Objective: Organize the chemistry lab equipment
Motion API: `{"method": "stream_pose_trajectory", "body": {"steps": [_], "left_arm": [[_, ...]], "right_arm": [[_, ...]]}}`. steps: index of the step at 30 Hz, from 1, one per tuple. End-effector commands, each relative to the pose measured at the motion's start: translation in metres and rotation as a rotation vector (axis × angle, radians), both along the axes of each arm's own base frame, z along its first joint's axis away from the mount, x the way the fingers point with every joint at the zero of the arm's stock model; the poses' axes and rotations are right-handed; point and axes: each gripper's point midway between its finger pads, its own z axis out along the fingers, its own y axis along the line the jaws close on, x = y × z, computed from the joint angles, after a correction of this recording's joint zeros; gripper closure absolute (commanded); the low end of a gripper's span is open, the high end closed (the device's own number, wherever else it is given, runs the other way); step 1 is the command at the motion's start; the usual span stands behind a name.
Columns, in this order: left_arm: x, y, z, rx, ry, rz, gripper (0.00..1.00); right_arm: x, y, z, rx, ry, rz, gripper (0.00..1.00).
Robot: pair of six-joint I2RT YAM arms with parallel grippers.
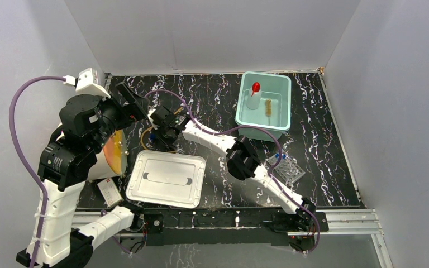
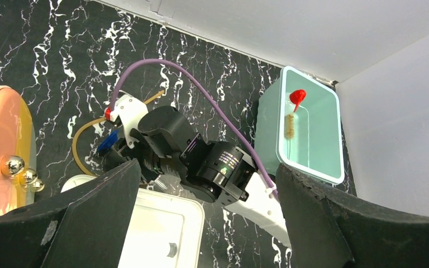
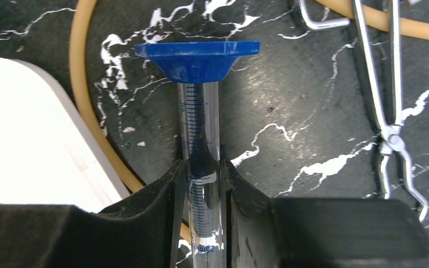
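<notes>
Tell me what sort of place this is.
Probably a robot test cell staged as a chemistry bench: plain grey walls box in a dark marbled table, with a graduated cylinder, amber rubber tubing and a red-capped squeeze bottle in a mint tub.

White shells and black joint housings along the left arm (image 1: 61, 184) and right arm (image 1: 257, 167). Purple cable (image 1: 18, 134) running up each, tied to the white links. Matte black wedge-shaped fingers (image 2: 89, 223) on the left end effector (image 2: 208, 173) and right end effector (image 3: 201, 167), the left pair lightly scuffed grey.
</notes>
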Motion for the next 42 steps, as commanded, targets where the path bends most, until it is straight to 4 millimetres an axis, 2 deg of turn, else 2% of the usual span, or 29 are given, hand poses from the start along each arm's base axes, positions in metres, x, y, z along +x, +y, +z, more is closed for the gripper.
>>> {"method": "stream_pose_trajectory", "body": {"steps": [1, 9, 11, 15, 18, 21, 26, 32, 37, 39, 42], "left_arm": [[-0.003, 0.001, 0.015, -0.004, -0.038, -0.011, 0.1], [-0.005, 0.0, 0.021, -0.015, -0.051, -0.014, 0.1], [-0.005, 0.0, 0.022, -0.018, -0.052, -0.015, 0.1], [-0.008, 0.001, 0.026, -0.024, -0.063, -0.015, 0.09], [-0.01, 0.003, 0.03, -0.026, -0.074, -0.014, 0.09], [-0.011, 0.003, 0.033, -0.027, -0.078, -0.014, 0.09], [-0.008, -0.001, 0.023, -0.035, -0.062, -0.023, 0.09], [-0.003, -0.008, 0.01, -0.044, -0.033, -0.041, 0.09], [0.001, -0.013, 0.003, -0.05, -0.016, -0.05, 0.09], [0.002, -0.014, 0.001, -0.053, -0.01, -0.053, 0.09], [0.004, -0.018, -0.004, -0.057, 0.003, -0.062, 0.09]], "right_arm": [[0.022, 0.0, 0.038, 0.018, -0.136, -0.036, 0.65], [0.048, -0.008, 0.128, 0.118, -0.334, -0.111, 0.65], [0.05, -0.015, 0.157, 0.159, -0.362, -0.136, 0.65], [0.053, -0.04, 0.189, 0.204, -0.362, -0.206, 0.65], [0.054, -0.066, 0.213, 0.226, -0.365, -0.267, 0.64], [0.058, -0.102, 0.234, 0.243, -0.362, -0.356, 0.64], [0.067, -0.18, 0.261, 0.257, -0.391, -0.558, 0.64], [0.079, -0.301, 0.272, 0.242, -0.485, -0.83, 0.61], [0.091, -0.382, 0.252, 0.201, -0.447, -0.995, 0.61], [0.095, -0.401, 0.245, 0.205, -0.424, -1.036, 0.61], [0.1, -0.399, 0.237, 0.219, -0.392, -0.996, 0.62]]}}
